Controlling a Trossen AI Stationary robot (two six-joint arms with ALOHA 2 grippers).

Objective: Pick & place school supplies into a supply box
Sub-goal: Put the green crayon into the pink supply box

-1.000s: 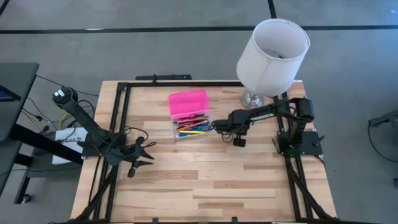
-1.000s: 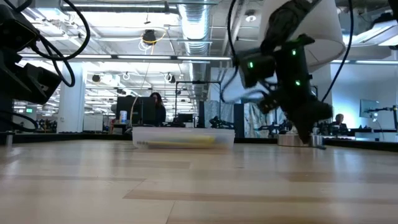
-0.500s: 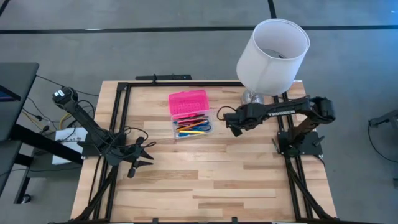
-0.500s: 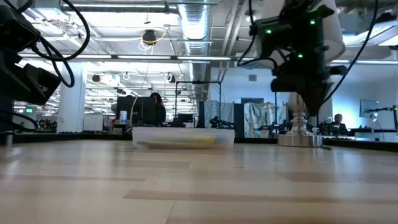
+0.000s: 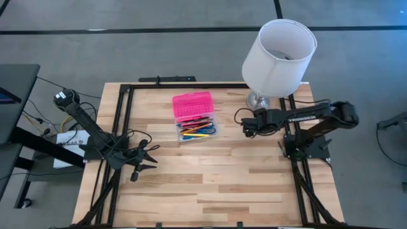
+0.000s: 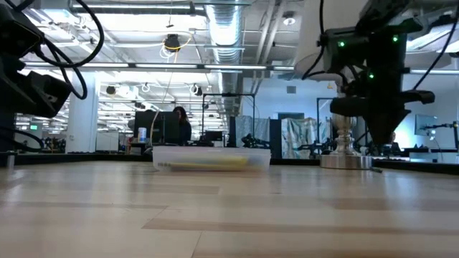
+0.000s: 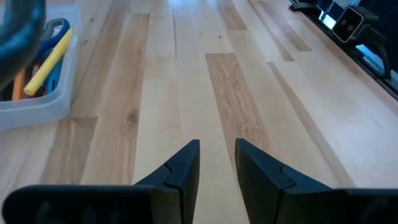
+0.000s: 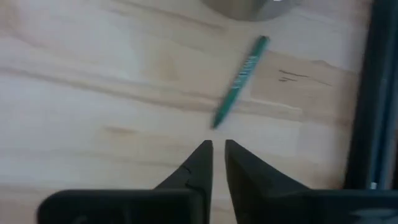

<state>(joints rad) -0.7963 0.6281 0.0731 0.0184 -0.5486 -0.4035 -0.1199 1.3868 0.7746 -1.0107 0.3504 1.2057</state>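
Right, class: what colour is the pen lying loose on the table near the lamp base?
Green; the pen shows best in the right wrist view.

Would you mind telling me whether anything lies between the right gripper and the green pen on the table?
Nothing does: in the right wrist view, only bare wood separates the right gripper from the near tip of the green pen.

Dark arms, black tapered fingers (image 7: pixel 186 163)
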